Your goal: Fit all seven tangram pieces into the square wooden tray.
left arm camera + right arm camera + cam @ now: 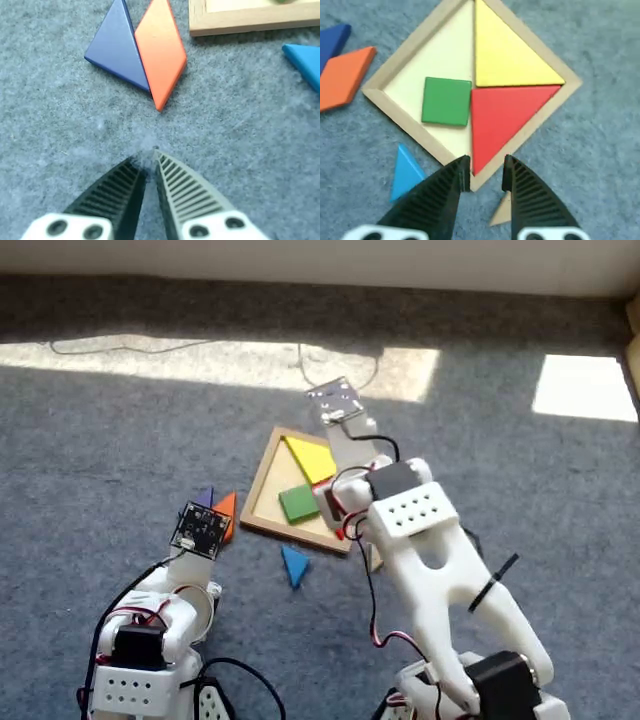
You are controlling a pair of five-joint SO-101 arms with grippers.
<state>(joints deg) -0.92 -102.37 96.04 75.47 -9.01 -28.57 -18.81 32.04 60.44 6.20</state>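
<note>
Grey carpet lies under both arms. Right claw [486, 167], narrowly parted and empty, hangs over a corner of the wooden tray [422, 132], which holds a red triangle [505, 117], yellow triangle [507, 55] and green square [446, 101]. Left claw [147, 157], closed on nothing, sits near the orange parallelogram [160, 55], which touches the dark blue triangle [116, 47].

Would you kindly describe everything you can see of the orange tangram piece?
The orange piece is a flat parallelogram with a smooth painted look, lying on the grey carpet just outside the wooden tray. One long edge meets the dark blue triangle. The left gripper, shut, points at its sharp corner without touching.
</note>
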